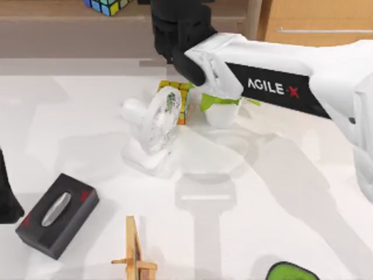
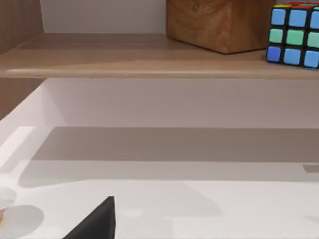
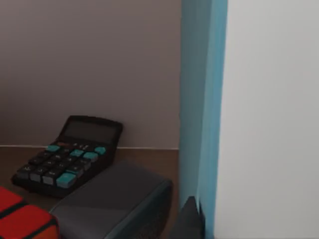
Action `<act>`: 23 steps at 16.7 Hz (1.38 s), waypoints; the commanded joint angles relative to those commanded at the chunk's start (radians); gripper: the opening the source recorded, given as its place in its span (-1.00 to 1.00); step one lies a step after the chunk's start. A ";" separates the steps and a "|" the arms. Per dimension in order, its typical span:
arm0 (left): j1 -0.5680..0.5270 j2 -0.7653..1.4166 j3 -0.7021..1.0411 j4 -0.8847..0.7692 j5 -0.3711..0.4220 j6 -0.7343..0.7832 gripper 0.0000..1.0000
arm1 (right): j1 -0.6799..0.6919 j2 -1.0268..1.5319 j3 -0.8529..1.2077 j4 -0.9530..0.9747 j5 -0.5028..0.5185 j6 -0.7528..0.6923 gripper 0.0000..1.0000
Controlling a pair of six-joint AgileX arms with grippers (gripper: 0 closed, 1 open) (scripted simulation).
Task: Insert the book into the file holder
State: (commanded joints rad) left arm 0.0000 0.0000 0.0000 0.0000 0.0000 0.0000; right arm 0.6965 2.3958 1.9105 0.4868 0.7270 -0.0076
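The right gripper (image 1: 175, 36) is reached out over the far edge of the table (image 1: 262, 192), up against the wooden shelf (image 1: 52, 26), with the white AgileX arm stretching in from the top view's right. In the right wrist view one dark fingertip (image 3: 189, 219) lies flat against the cover of the book (image 3: 199, 109). The other finger is hidden behind the book, so the jaws are set about as wide as the book is thick and are holding it. The book stands on edge close before that camera, its light blue cover seen nearly edge-on with the white page edges beside it. Its long axis runs lengthwise away from the fingertip, in line with the gripper. Beyond it, against a plain wall, sit a black calculator (image 3: 70, 154) with teal keys, a dark grey box-like object (image 3: 114, 206) whose kind I cannot tell, and a red and black block (image 3: 20, 219). The left arm (image 1: 7, 195) is parked at the table's left edge, near the black tissue box (image 1: 56, 214). Its wrist view faces the shelf, which bears a wooden block (image 2: 219, 22) and a Rubik's cube (image 2: 294, 35).
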 joint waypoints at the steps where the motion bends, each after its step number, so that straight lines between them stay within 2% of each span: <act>1: 0.000 0.000 0.000 0.000 0.000 0.000 1.00 | 0.000 0.000 0.000 0.000 0.000 0.000 -1.00; 5: 0.000 0.000 0.000 0.000 0.000 0.000 1.00 | -0.015 -0.069 -0.079 0.000 -0.029 0.052 -1.00; 9: 0.000 0.000 0.000 0.000 0.000 0.000 1.00 | -0.034 -0.235 -0.279 -0.004 -0.126 0.184 -1.00; 17: 0.000 0.000 0.000 0.000 0.000 0.000 1.00 | -0.055 -0.682 -0.816 0.002 -0.499 0.588 -1.00; 23: 0.000 0.000 0.000 0.000 0.000 0.000 1.00 | -0.218 -0.943 -1.151 0.031 -0.789 0.917 -1.00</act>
State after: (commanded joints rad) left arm 0.0000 0.0000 0.0000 0.0000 0.0000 0.0000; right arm 0.4780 1.4526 0.7595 0.5174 -0.0623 0.9098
